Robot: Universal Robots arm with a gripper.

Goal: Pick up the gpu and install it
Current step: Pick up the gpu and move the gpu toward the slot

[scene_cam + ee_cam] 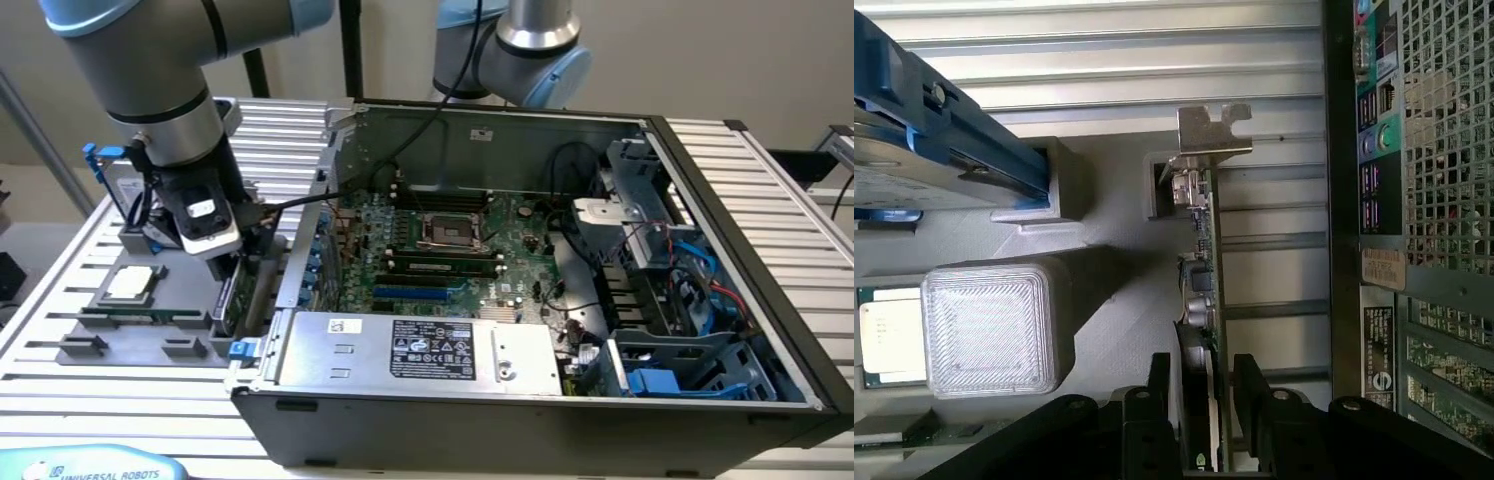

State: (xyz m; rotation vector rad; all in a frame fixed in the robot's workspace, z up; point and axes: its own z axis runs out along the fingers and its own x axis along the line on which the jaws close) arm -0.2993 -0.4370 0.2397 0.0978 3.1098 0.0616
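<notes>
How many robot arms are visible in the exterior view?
2. One robot arm at the exterior view's left, above the grey parts holder; a second arm behind the open computer case. More may stand outside the frame.

The gpu (1206, 285) is green with a silver bracket (1214, 130); the gripper (1204, 378) is black

The gpu (1206, 290) is seen as a matt green circuit board ended by a bare silver metal bracket (1214, 130). A matt grey plastic holder (1114, 330) is carried on a ribbed, satin metal table (1104, 70).
</notes>
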